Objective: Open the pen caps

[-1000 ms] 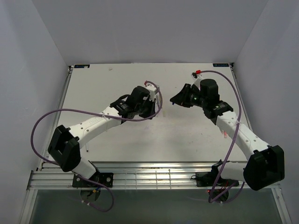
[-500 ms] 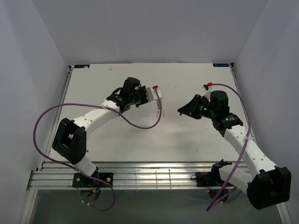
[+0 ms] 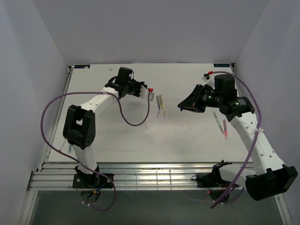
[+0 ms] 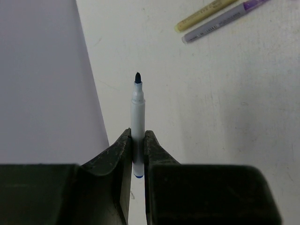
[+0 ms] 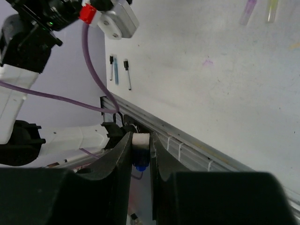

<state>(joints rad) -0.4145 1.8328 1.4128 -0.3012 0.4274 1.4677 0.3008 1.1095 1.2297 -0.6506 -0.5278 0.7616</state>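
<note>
Your left fingers [image 4: 123, 149] are clamped tight on an uncapped pen [image 4: 137, 110], dark tip out, over the far side of the bench [image 3: 187, 138]. Right fingers [image 5: 121, 154] pinch a white-and-blue cap [image 5: 140, 140] in the air, well right of it. Yellow pen [image 4: 201, 14] and grey pen [image 4: 218, 22] lie between.

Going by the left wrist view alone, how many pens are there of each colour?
White plastic pen with a bare dark tip, clamped in the left gripper: 1
Yellow plastic pen, lying on the white table: 1
Grey plastic pen with a purple end, lying beside the yellow one: 1
Total: 3
</note>
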